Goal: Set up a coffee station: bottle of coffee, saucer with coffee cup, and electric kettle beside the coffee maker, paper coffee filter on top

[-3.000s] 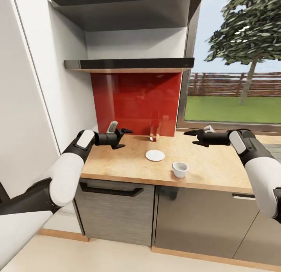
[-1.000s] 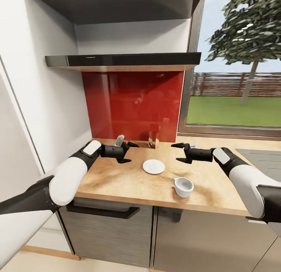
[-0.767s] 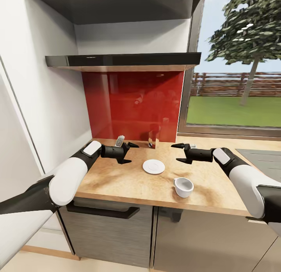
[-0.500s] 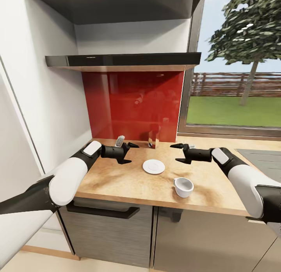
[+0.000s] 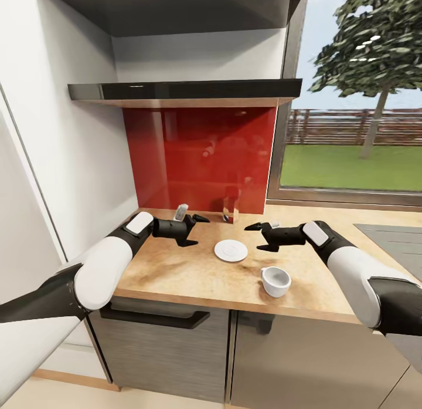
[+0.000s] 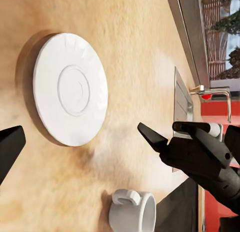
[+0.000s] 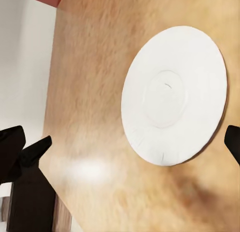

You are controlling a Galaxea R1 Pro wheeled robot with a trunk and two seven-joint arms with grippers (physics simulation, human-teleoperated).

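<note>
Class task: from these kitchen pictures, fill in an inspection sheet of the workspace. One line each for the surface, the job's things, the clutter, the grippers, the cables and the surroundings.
Surface: wooden countertop, bare around the crockery.
Job's things: white saucer lies flat mid-counter; white coffee cup stands upright on the wood nearer the front edge, apart from the saucer, not on it.
Clutter: a glass stands against the red backsplash.
Grippers: left gripper hovers left of the saucer, jaws open, empty; right gripper hovers right of it, jaws open, empty.
Cables: nothing seen.
Surroundings: dark shelf above the backsplash; window to the right; cabinet doors below.
</note>
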